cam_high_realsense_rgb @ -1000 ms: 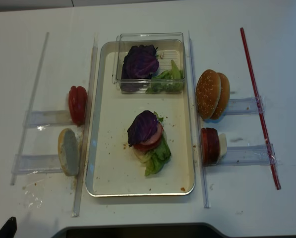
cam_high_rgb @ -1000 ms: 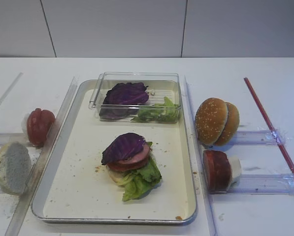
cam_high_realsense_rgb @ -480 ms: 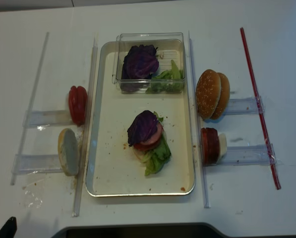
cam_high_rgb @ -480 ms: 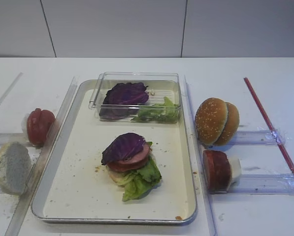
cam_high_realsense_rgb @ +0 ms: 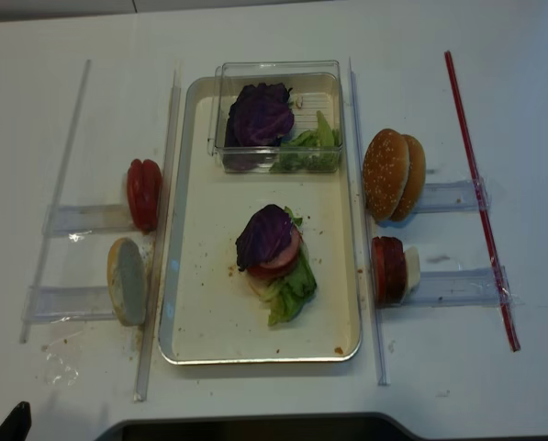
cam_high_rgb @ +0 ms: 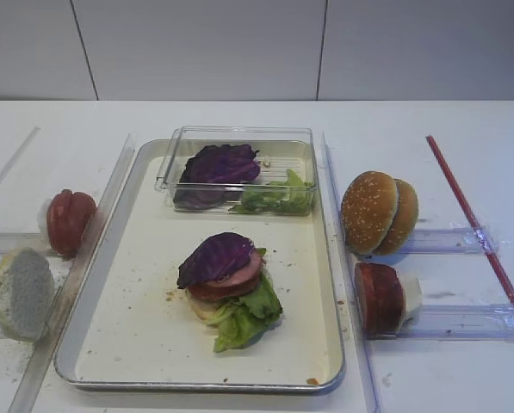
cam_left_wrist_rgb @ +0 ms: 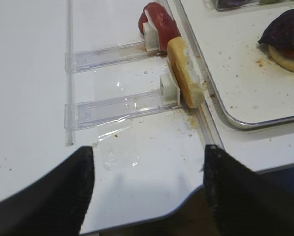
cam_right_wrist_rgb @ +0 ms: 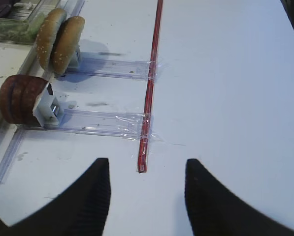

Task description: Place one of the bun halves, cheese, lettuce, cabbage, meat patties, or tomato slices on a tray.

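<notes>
The tray (cam_high_rgb: 145, 340) sits in the middle of the white table (cam_high_rgb: 463, 129), and everything else is best placed from it. Near the tray's centre a small stack has been built: a pale bun base at the bottom, lettuce (cam_high_rgb: 244, 314) spilling out toward the tray's near edge, a red tomato slice and a pinkish slice above that, and a purple cabbage leaf (cam_high_rgb: 215, 256) lying on top. At the tray's far end stands a clear plastic box (cam_high_rgb: 239, 138) holding another purple leaf and more green leaves.

To the left of the tray, just outside its rim, a pale bun half (cam_high_rgb: 21, 292) stands on edge in a clear holder, and a little farther back the tomato slices (cam_high_rgb: 69, 221) stand on edge in another. To the right of the tray two seeded bun halves (cam_high_rgb: 377, 212) stand upright together, with dark meat patties (cam_high_rgb: 378, 298) nearer the front. Farther right a red rod (cam_high_rgb: 472, 219) runs along the table.

The left gripper (cam_left_wrist_rgb: 149, 172) hangs above the table to the left of the tray, spread wide with nothing between its fingers. The right gripper (cam_right_wrist_rgb: 147, 189) hovers to the right of the tray, near the red rod's end, also spread apart and holding nothing.
</notes>
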